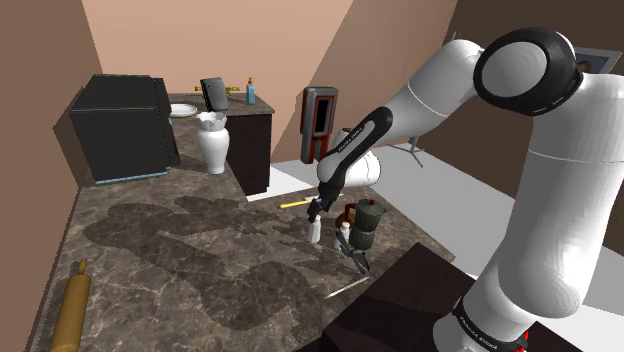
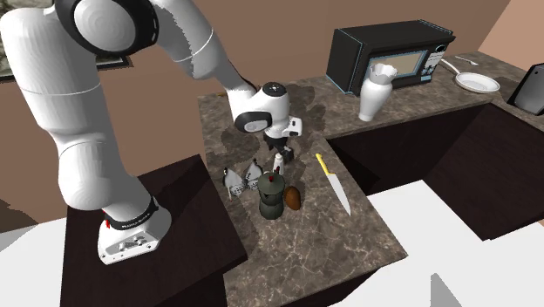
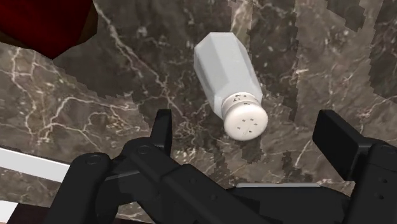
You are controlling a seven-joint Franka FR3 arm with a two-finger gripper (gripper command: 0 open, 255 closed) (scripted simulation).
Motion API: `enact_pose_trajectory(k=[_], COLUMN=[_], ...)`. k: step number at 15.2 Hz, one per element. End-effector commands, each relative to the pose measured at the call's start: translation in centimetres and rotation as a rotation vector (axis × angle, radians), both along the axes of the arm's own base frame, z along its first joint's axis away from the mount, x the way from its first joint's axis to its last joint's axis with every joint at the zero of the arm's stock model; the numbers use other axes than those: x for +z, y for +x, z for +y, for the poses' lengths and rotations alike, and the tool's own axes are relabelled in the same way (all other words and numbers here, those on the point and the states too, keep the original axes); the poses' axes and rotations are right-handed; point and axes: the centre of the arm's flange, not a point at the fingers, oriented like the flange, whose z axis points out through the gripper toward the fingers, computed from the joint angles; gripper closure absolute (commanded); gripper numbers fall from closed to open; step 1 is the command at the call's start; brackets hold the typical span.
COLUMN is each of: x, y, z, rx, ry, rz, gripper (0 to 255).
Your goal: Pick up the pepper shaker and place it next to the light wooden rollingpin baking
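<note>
The claw (image 3: 248, 130) hangs spread wide with the white pepper shaker (image 3: 230, 79) standing on the dark veined counter (image 3: 95, 127) just below and between its fingers (image 3: 161, 130), untouched, so I'd say it should drop straight, centre on the body under the cap, then pinch evenly.

- my black gripper (image 2: 279, 155) points down at the dark marbled stone counter (image 2: 349, 235), near a dark green moka pot (image 2: 271, 197).
- a brown egg-shaped thing (image 2: 294, 198) sits just beside that pot.
- a yellow-handled knife (image 2: 333, 185) lies nearby.
- a white vase (image 2: 373, 94) stands before a black microwave (image 2: 384, 54).
</note>
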Motion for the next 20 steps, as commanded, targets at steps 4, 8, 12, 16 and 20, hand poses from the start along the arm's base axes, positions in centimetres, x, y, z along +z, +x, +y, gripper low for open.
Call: enact_pose_trajectory(k=[4, 8, 12, 16, 20], x=[-1.85, -1.85, -1.84, -1.84, -1.85], y=[0.29, 0.29, 0.29, 0.29, 0.29], z=[0.25, 0.25, 0.25, 0.25, 0.25], rx=[0.0, 0.0, 0.0, 0.0, 0.0], ry=[0.0, 0.0, 0.0, 0.0, 0.0], rz=[0.0, 0.0, 0.0, 0.0, 0.0], gripper=[0, 0, 255, 255, 255])
